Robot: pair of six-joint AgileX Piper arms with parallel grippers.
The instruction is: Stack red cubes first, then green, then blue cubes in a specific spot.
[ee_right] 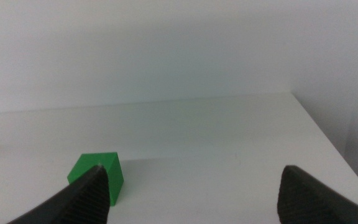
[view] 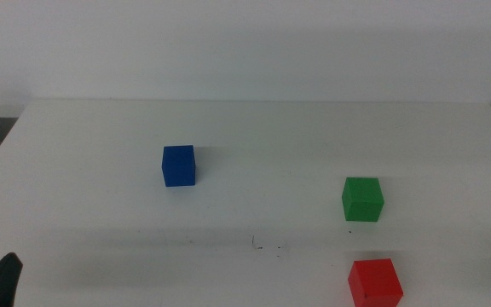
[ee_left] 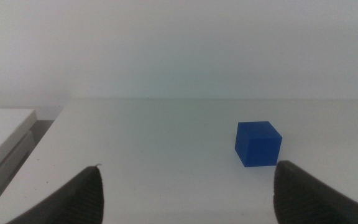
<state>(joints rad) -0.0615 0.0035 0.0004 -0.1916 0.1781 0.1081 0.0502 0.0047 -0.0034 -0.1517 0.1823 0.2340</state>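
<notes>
On the smooth white desk (view: 254, 128) we see three small matte cubes, all lying apart from one another. The deep-blue solid cube (view: 178, 165) sits left of centre, toward the far half of the surface. The bright-green solid cube (view: 362, 199) lies well to its right and nearer to us, and the bright-red solid cube (view: 375, 282) rests just nearer than the green one, close to the near edge.

Neither arm reaches into the middle view; only a dark tip of the left pincer (view: 0, 280) shows at the near left corner, low beside the desk edge. In the left wrist view we find the left pincer (ee_left: 188, 196) spread wide and holding nothing, its two dark jaws set far apart and aimed level across the desk, with the blue cube (ee_left: 258, 144) ahead of them, near one jaw but untouched.

The right pincer (ee_right: 191, 196) is likewise wide open and empty, held low and looking along the desk toward the far wall. The green cube (ee_right: 98, 176) sits partly behind one of its jaws; we cannot tell whether they touch.
</notes>
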